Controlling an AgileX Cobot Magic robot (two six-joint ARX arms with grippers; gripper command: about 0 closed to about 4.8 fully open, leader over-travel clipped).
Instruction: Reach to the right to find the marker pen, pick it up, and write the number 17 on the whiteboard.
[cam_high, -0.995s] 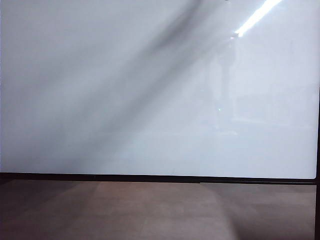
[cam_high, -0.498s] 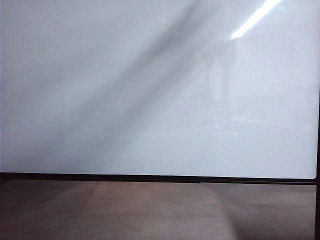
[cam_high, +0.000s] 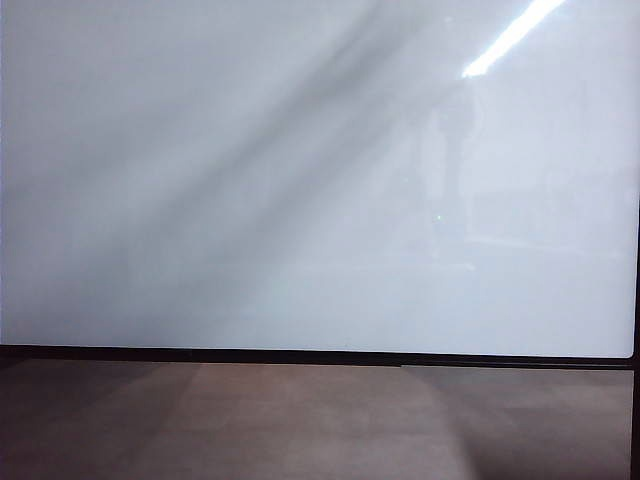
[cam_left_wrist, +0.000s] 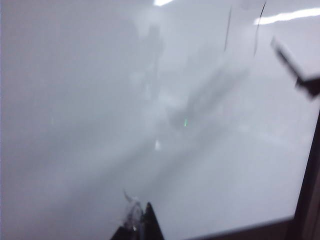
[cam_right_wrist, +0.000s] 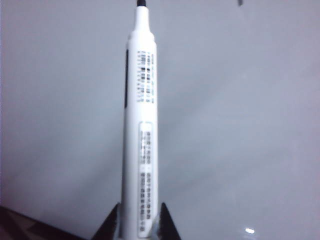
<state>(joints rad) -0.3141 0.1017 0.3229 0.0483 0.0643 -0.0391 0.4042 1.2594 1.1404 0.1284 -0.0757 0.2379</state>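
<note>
While the whiteboard (cam_high: 250, 200) filled most of the exterior view, its thin black frame edge was seen along the lower and right borders, with the brown-grey table (cam_high: 300, 420) in front of it. No container was visible in any view. Grey diagonal shadows and a bright reflected light strip were seen on the glossy white surface, and no arm appeared in the exterior view.

In the right wrist view, the marker pen (cam_right_wrist: 141, 130) was held by the right gripper (cam_right_wrist: 139, 222). The jaws were closed narrowly on the lower end of the white barrel, with one dark fingertip (cam_right_wrist: 111, 226) visible on each side of it. The pen extended straight away from the camera, its dark tip directed toward the whiteboard (cam_right_wrist: 250, 100). Printed label blocks were seen along the barrel. Whether the tip touched the board could not be determined.

In the left wrist view, only the dark tips of the left gripper (cam_left_wrist: 141, 225) were visible at the frame edge, drawn close together, and nothing was seen between them. The gripper faced the whiteboard (cam_left_wrist: 75, 100) at an angle. Two thin dark strokes (cam_left_wrist: 228, 27) were seen on the board, with the marker pen (cam_left_wrist: 292, 70) visible as a blurred shape just beside them.
</note>
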